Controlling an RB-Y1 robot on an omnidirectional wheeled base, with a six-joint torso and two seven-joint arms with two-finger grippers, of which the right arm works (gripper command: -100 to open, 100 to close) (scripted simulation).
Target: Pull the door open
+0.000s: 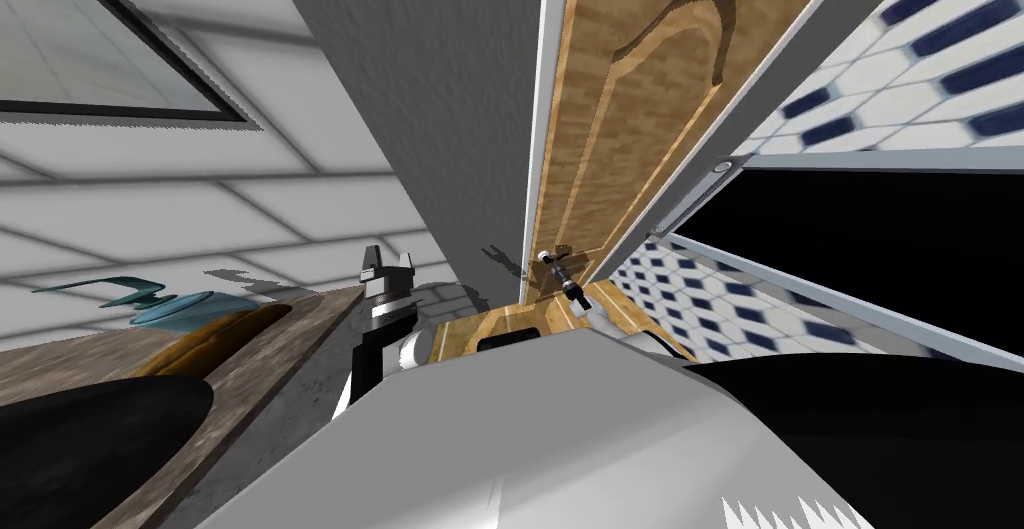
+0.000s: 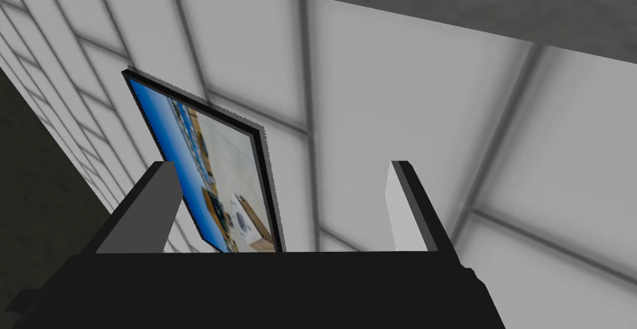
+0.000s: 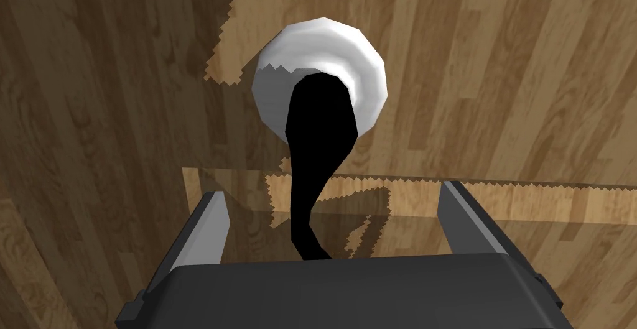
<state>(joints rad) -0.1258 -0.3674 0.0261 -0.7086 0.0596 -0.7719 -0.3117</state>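
handle point(image 3: 314, 151) between spread jaws, door point(image 3: 510, 83) behind

Left claw point(image 2: 281, 165) stands raised at ten o'clock, fingers spread apart. Right claw point(image 3: 333, 194) reaches ahead at twelve o'clock, fingers likewise wide.

We see a door point(image 1: 640, 83) of golden-brown wood grain, its handle point(image 3: 317, 126) black on a white round plate point(image 3: 367, 76). Right, the tiling point(image 1: 900, 53) is white with dark blue hexagons; left, the wall tiles point(image 1: 200, 213) are white with grey joints.
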